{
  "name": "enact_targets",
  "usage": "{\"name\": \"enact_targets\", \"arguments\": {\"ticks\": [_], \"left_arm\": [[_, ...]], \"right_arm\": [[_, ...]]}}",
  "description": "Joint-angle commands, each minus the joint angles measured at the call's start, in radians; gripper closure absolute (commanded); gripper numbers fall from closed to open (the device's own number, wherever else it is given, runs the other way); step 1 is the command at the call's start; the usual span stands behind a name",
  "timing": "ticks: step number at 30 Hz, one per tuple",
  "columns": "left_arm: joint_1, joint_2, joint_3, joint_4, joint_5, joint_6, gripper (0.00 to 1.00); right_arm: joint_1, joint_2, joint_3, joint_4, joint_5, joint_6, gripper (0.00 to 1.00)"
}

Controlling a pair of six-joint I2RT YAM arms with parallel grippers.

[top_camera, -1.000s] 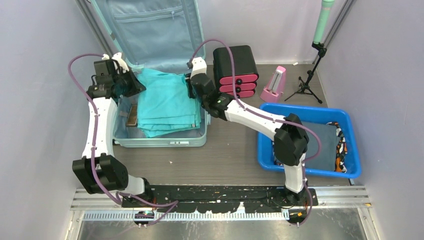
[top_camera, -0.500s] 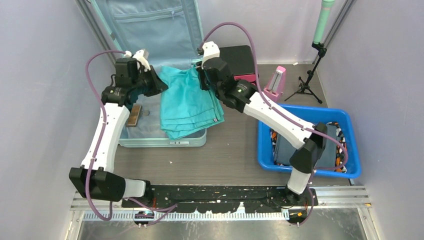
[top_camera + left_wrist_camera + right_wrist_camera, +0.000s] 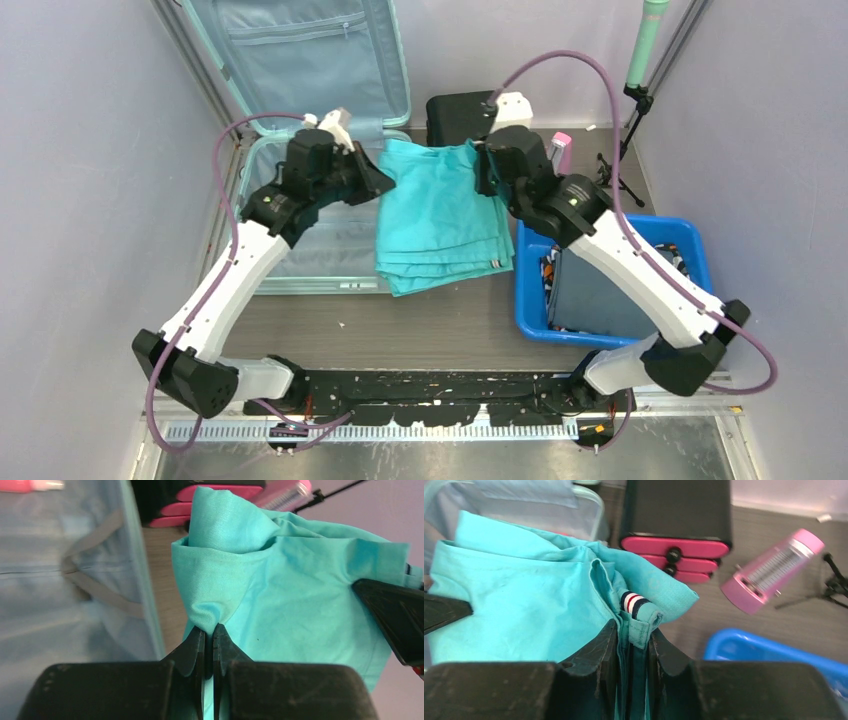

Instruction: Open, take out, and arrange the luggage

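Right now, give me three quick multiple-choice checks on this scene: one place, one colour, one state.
1. Where is the teal garment?
A) held up between the suitcase and the blue tub
B) flat in the suitcase
C) in the tub

2. What colour are the drawers of the drawer box?
A) white
B) pink
C) yellow

3. The suitcase is:
A) zipped shut
B) lying lid-down
C) open

Answers:
1 A: the left tool and right tool each pinch its top edge, and it hangs between them.
2 B: pink fronts show in the right wrist view.
3 C: its lid stands raised.
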Motion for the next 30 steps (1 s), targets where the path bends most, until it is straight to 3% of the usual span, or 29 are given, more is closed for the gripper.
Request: {"name": "enact_targets", "arguments": {"ticks": [1,15,24,30], "left_arm": [[-0.129,0.051,0.029,0.160,-0.084,-0.072,1.00],[-0.405,0.398,0.213,0.346,-0.194,-0.198,1.00],[-0.524,0.549,0.326,0.379,-0.302,-0.202,1.00],[-0.575,0.659,0.372,0.437,-0.309,-0.232,1.00]], "right_arm": [[-0.060,-0.142,-0.083,-0.062,0.045,0.056,1.00],[-0.368,-0.316,-0.134,-0.339,0.180,0.048,1.00],[-0.501,-0.310,-0.188,-0.357,0.274,0.002,1.00],[-0.697,-0.321,-0.302,-0.285,0.223,-0.065,1.00]]}}
